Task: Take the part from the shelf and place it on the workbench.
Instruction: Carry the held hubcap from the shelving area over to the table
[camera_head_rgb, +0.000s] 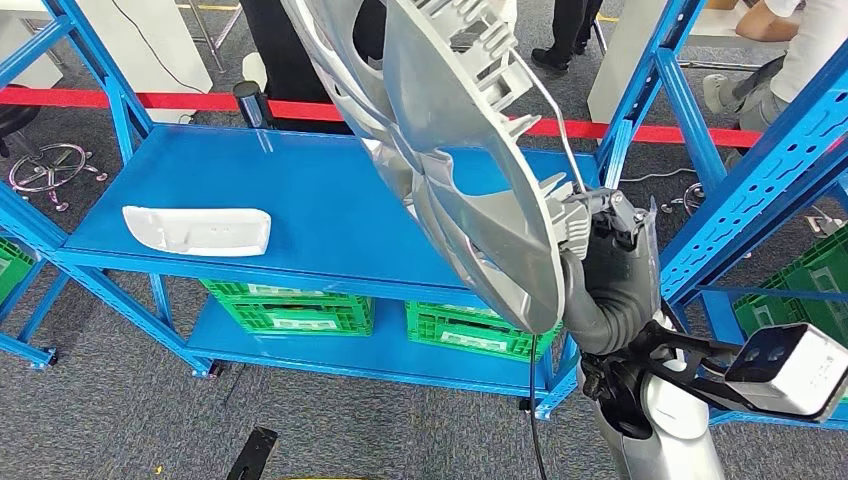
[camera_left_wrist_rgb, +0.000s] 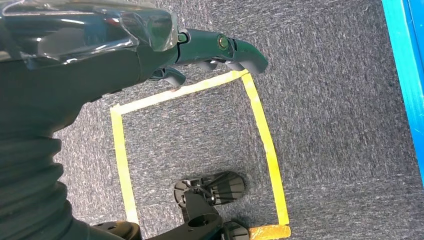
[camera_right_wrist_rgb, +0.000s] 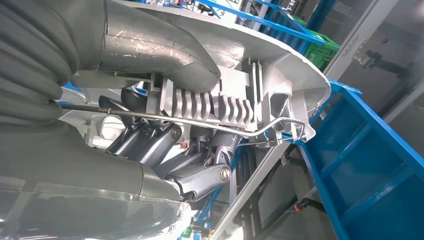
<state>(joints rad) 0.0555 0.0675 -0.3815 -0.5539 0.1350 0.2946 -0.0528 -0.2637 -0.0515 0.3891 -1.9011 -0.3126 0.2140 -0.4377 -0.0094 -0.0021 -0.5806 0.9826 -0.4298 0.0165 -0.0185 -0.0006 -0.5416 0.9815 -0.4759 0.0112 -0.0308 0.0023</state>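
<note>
Right hand (camera_head_rgb: 600, 225) is clamped on the big silver part (camera_head_rgb: 470, 150), hoisted clear above the blue shelf (camera_head_rgb: 330, 215), so the pick looks done and the carry to the workbench remains, while left hand (camera_left_wrist_rgb: 200, 50) hangs loose, fingers apart, over carpet.

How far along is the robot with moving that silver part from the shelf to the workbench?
Done: the silver finned part is off the blue shelf and raised in the air. In hand: the right hand grips it by its lower edge; the left hand hangs over the carpet, holding nothing. Left: carrying it to the workbench and setting it down. A white part lies on the shelf.
</note>
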